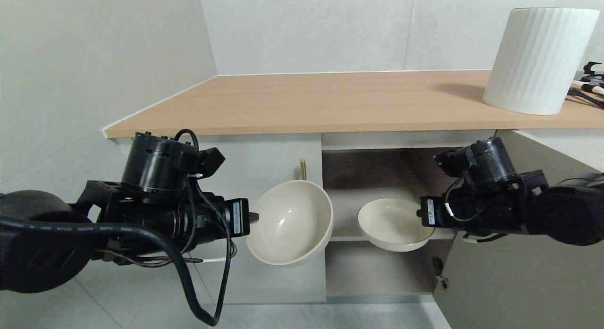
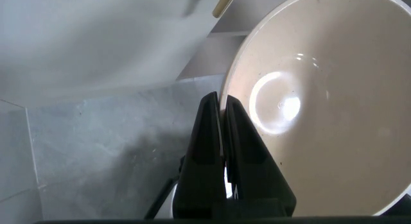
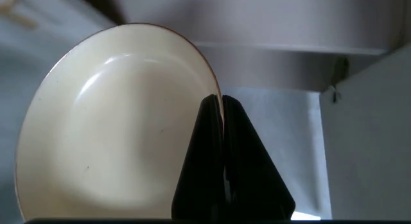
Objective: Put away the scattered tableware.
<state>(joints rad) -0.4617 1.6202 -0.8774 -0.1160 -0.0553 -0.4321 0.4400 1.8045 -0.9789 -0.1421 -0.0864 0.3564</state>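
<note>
My left pincer [image 1: 255, 217] is clenched on the rim of the deep bowl [image 1: 290, 223], one finger inside the lip and one outside, as my left wrist view shows. The cream bowl hangs tipped on its side, its hollow facing up and toward me, at about six o'clock in my head view. It is in front of the closed door [image 1: 269, 159], with the brass handle [image 1: 303, 169] poking up at its twelve o'clock.

My right pincer [image 1: 420, 215] is likewise nipped tight on the edge of the shallow plate [image 1: 391, 223], which sits at three o'clock from the bowl, apart from it. The plate is held nearly level (a slight tilt toward me) at the mouth of the open cupboard [image 1: 377, 173], at the height of the shelf [image 1: 344, 238]. Whether it touches the shelf I cannot tell.

The wooden counter [image 1: 306, 102] runs above, with a ribbed white tub [image 1: 540, 60] at two o'clock. The open door [image 1: 519, 282] stands at four o'clock.
</note>
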